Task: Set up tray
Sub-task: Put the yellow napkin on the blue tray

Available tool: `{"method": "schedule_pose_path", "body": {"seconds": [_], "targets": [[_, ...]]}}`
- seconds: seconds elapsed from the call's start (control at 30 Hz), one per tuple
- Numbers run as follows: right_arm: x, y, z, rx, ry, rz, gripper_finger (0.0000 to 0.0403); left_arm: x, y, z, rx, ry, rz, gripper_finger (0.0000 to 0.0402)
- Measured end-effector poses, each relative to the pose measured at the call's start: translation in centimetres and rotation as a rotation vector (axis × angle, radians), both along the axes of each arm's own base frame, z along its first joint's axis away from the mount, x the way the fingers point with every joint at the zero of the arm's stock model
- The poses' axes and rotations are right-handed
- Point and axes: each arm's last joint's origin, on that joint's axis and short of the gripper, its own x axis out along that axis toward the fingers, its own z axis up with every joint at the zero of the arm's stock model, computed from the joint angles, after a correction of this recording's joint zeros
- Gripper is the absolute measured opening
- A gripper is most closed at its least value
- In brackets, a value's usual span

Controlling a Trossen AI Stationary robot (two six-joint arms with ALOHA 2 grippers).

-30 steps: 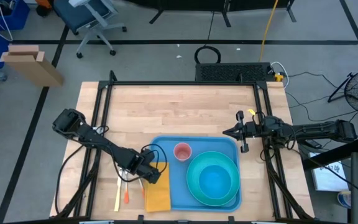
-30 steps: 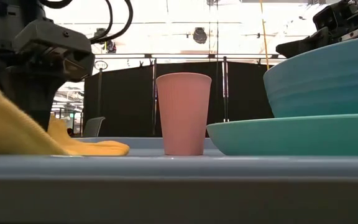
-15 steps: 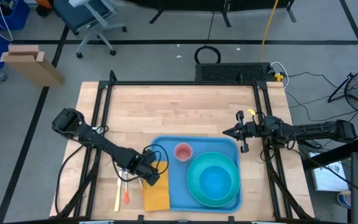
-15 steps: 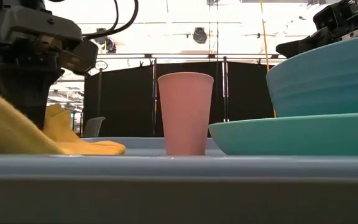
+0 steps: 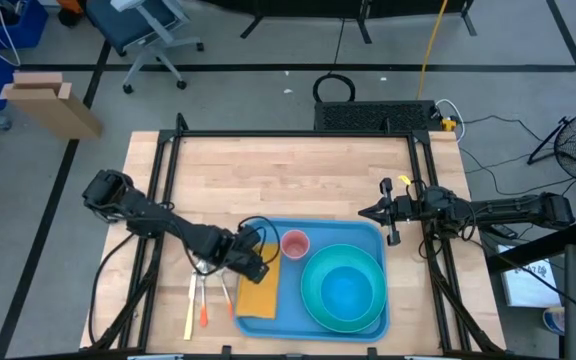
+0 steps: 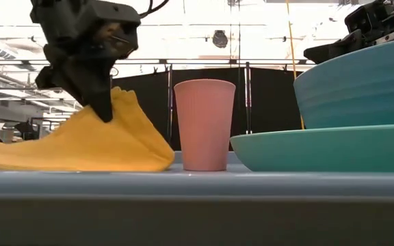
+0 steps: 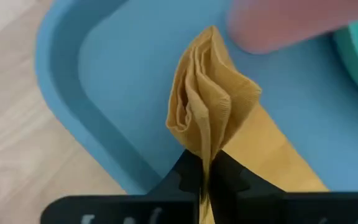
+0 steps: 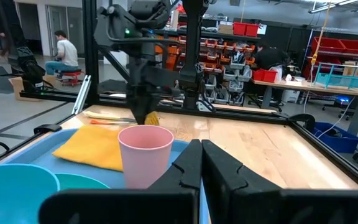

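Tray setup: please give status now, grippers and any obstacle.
Left gripper shut on yellow napkin, lifting its edge over tray. Right gripper shut, waiting at table's right edge. Pink cup close beside napkin.

The tray (image 5: 288, 300) is plain light blue. On it, toward its left edge, lies a mustard-yellow cloth napkin (image 5: 258, 290) with no pattern, pinched in the black left gripper (image 5: 259, 262). Near the tray's far edge stands a pale pink cup (image 5: 294, 243), finely ribbed down its sides. On the right half sits a teal plate (image 5: 373, 310) carrying a brighter blue-teal bowl (image 5: 346, 290) with faint rings around its wall. The table (image 5: 288, 170) is pale wood in lengthwise strips with a black frame. Just off the tray's left edge lie utensils (image 5: 200, 300): one cream-yellow, two with orange handles. The right gripper (image 5: 370, 212) is black too.
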Motion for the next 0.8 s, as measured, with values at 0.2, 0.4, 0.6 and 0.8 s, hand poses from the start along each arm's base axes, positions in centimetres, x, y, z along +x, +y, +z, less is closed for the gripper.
{"method": "schedule_pose_path", "body": {"seconds": [0.2, 0.4, 0.6, 0.8], "targets": [[0.0, 0.0, 0.0, -0.001, 0.001, 0.000, 0.0000, 0.4, 1.4, -0.1, 0.018, 0.006, 0.048, 0.0012], [0.0, 0.0, -0.1, -0.001, 0.006, 0.000, 0.0000, 0.5, 1.4, -0.3, 0.022, 0.017, 0.025, 0.0021], [0.0, 0.0, -0.1, 0.000, 0.008, 0.000, 0.0000, 0.4, 1.4, -0.3, 0.026, 0.019, 0.017, 0.0080], [0.0, 0.0, -0.1, 0.001, 0.007, 0.000, 0.0000, 0.4, 1.4, -0.3, 0.033, 0.022, 0.000, 0.0159]]}}
